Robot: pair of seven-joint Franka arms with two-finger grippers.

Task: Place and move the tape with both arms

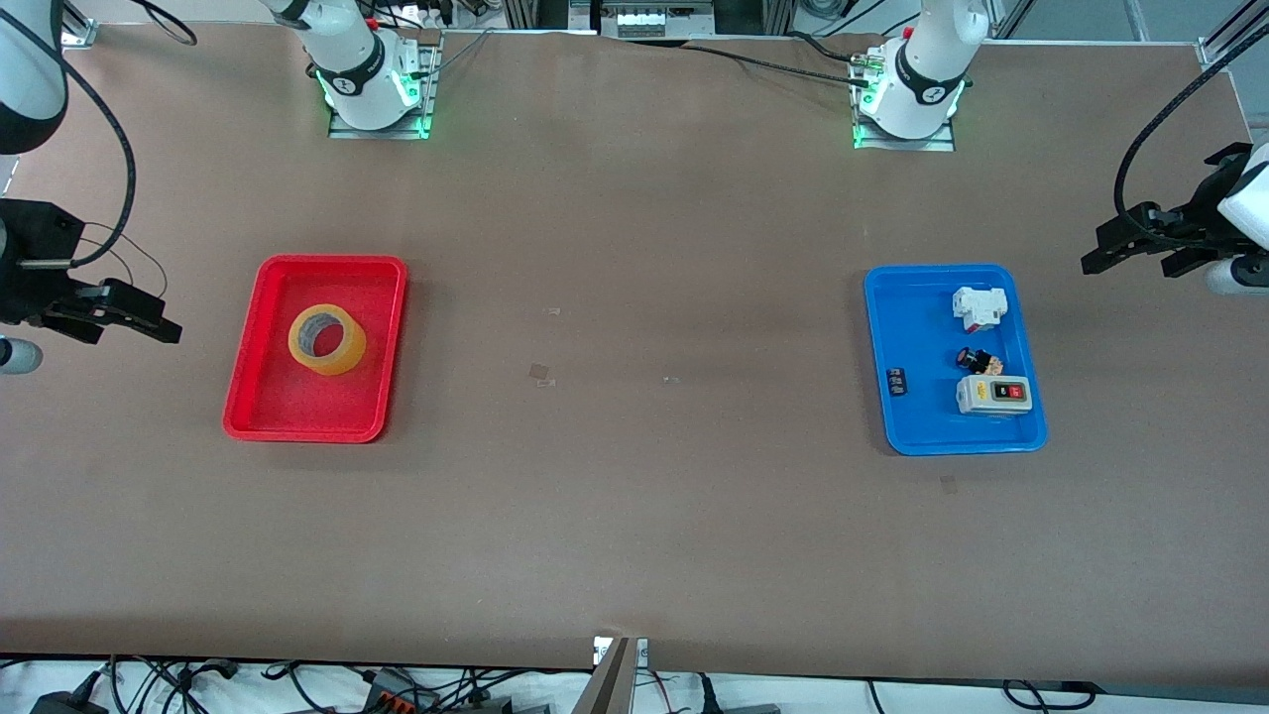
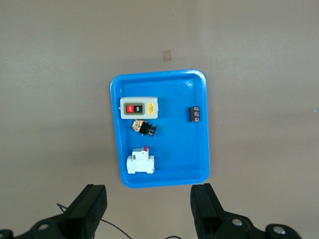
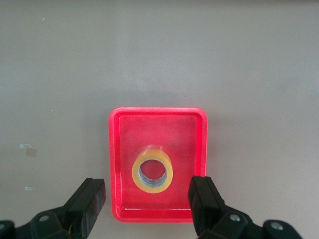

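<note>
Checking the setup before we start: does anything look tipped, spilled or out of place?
Nothing stands out. The tape lies flat in the red tray. The switch parts sit inside the blue tray. The left gripper and right gripper wait open near the table ends.

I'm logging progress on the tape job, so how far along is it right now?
Nothing looks done yet. The tape lies flat in the red tray, untouched. Nothing is in hand: the right gripper hangs open past the red tray at the right arm's end of the table, and the left gripper hangs open up beside the blue tray with its switch boxes. The pickup, the move and the placing remain.
</note>
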